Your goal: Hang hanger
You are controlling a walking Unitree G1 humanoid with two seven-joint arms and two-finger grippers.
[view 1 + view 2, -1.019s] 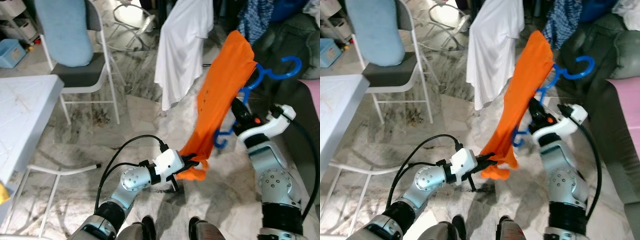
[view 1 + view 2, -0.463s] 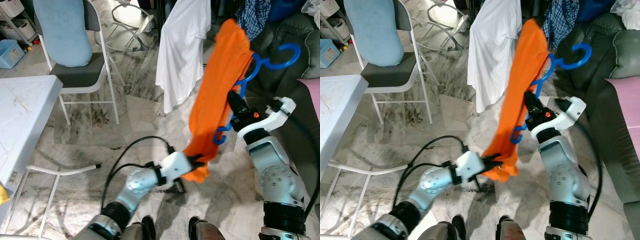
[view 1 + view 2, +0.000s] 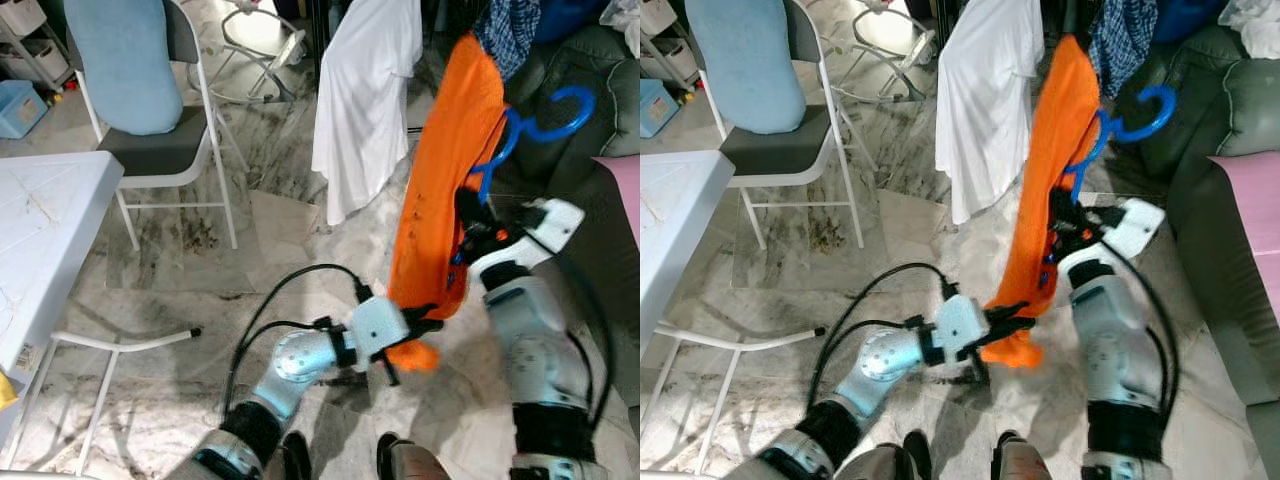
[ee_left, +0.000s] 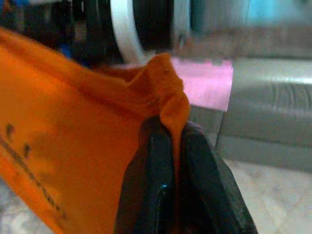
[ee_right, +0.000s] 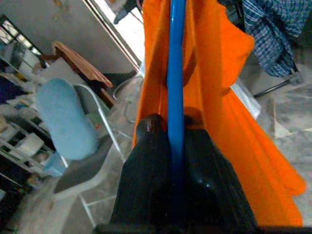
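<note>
An orange garment (image 3: 448,190) hangs on a blue plastic hanger (image 3: 545,118) whose hook points right toward the sofa. My right gripper (image 3: 470,245) is shut on the hanger's blue bar (image 5: 175,87), holding it up at mid-right. My left gripper (image 3: 425,318) is shut on the lower hem of the orange garment (image 4: 161,105), low in the middle, pulling the cloth down. In the left wrist view the black fingers (image 4: 151,190) pinch a fold of orange cloth.
A white shirt (image 3: 365,90) and a blue plaid garment (image 3: 510,25) hang at the back. A white folding chair (image 3: 160,150) with a light blue cushion stands at the left, a white table (image 3: 40,230) at the near left, and a grey sofa (image 3: 600,200) at the right.
My left gripper has moved right and a little up with the hem. The right gripper has barely moved, and the garment hangs more upright.
</note>
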